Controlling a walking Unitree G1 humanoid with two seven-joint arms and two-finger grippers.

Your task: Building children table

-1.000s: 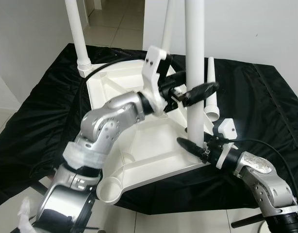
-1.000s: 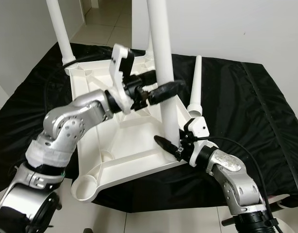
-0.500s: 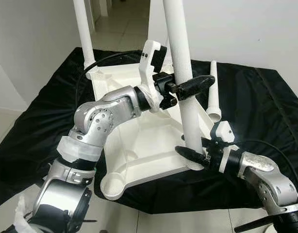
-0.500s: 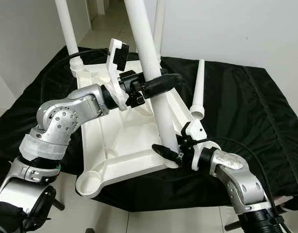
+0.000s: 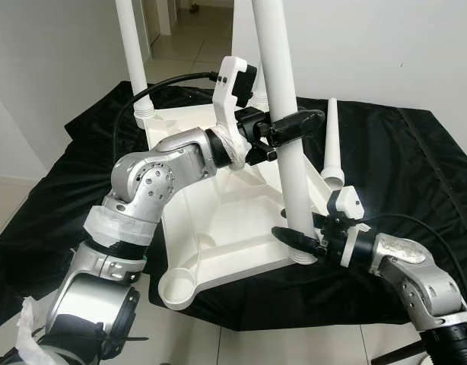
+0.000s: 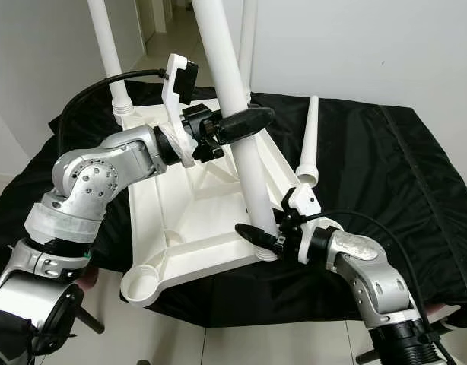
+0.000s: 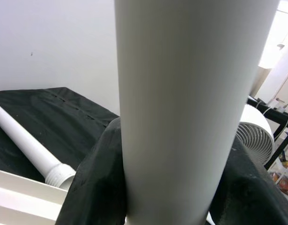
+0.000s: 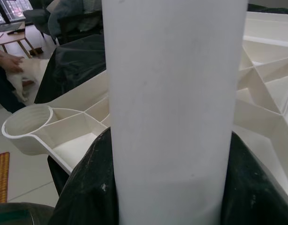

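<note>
The white table top [image 5: 218, 220] lies upside down on a black cloth. A white table leg [image 5: 283, 106] is held out of its near right corner socket, leaning slightly. My left gripper [image 5: 294, 125] is shut on the leg at mid height, with black fingers [image 7: 97, 187] on both sides of the tube [image 7: 181, 93]. My right gripper [image 5: 294, 237] is shut on the same leg just above the threaded end, its fingers [image 8: 87, 187] hugging the tube [image 8: 172, 93]. Another leg [image 5: 131, 53] stands in the far left corner. The near left socket [image 5: 178, 285] is empty.
A loose white leg [image 5: 332, 144] lies on the black cloth [image 5: 416, 167] right of the table top. Tiled floor lies around the cloth. A person's hand [image 8: 8, 61] rests off to the side, and a white fan [image 7: 256, 136] stands beyond the cloth.
The camera has shifted. The held leg has gone from upright to a slight lean. Both grippers have stayed clamped on it.
</note>
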